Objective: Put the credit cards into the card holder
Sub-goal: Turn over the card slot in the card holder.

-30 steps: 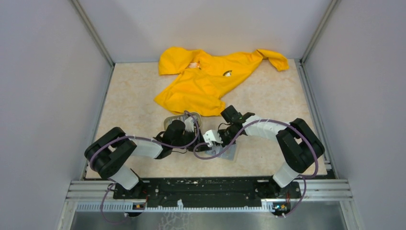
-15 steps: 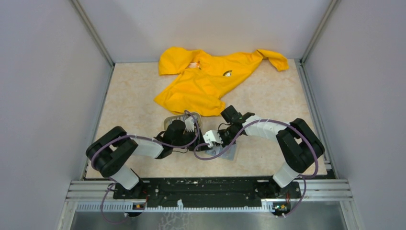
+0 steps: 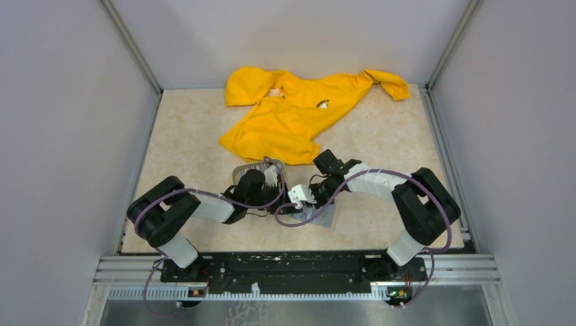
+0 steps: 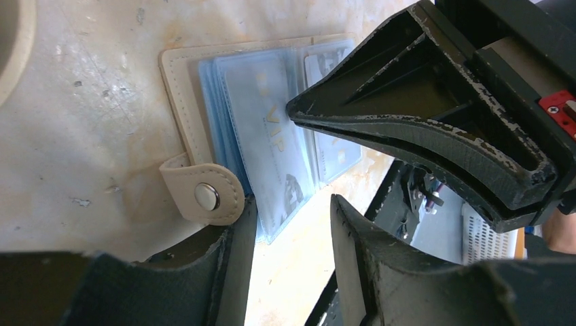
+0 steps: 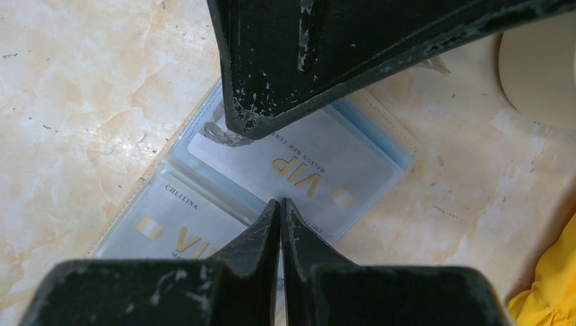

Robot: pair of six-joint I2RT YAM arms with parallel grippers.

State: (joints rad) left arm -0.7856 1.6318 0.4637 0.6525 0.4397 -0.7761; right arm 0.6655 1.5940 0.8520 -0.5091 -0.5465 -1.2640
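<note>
Closest to us, the card holder (image 4: 178,75) lies open and flat on the table (image 3: 190,136), between the two arms. Its clear blue pockets (image 4: 217,88) face up. We see two cards (image 5: 299,170) with gold "VIP" letters already inside, one on each side of the fold. The snap tab (image 4: 206,196) sticks out at the side, undone, so the holder can lie open.

The right claw (image 5: 280,209) is closed, its two tips pressed together. It points down at the fold. We think it is there to pin the pages so they do not flip shut. We cannot tell if a thin clear page is caught between the tips.

The left claw (image 4: 289,217) is open, with nothing in it. It hangs low over the edge of the pockets, near the tab and very close to the right claw. We think it is that close so it can lift a page or go for a new card.

A little farther back sits the tray (image 3: 239,170), just by the left claw. We cannot see well what is in it. We guess more cards wait there. Farther back lies a yellow coat (image 3: 292,115), its near edge right up by the tray.
</note>
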